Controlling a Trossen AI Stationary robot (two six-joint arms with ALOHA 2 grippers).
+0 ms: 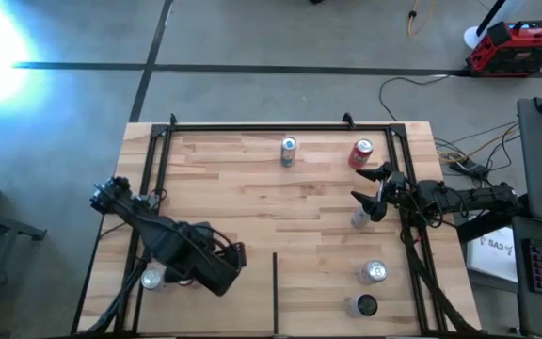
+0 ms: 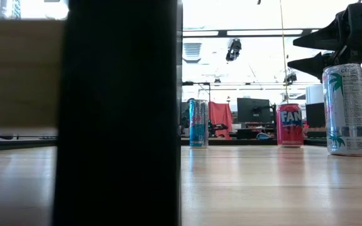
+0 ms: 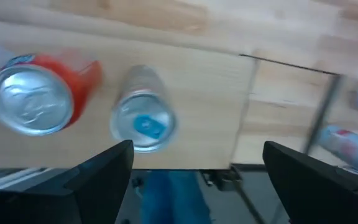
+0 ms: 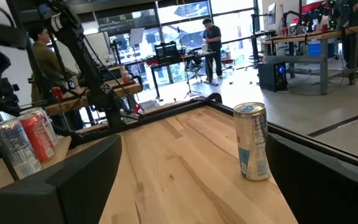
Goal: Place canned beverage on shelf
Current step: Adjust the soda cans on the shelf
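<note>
Silver slim can [image 3: 143, 118] sits below our open left gripper [image 3: 194, 168]; descending off-centre, we'd probably topple it against the orange can [image 3: 39, 93]. Right gripper [image 1: 370, 186] waits wide.

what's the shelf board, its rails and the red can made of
Shelf board: likely wood, plain and light with a smooth sheen. Rails: probably metal, thin, matte black. Red can: apparently aluminium, shiny silver top, printed red wall.
</note>
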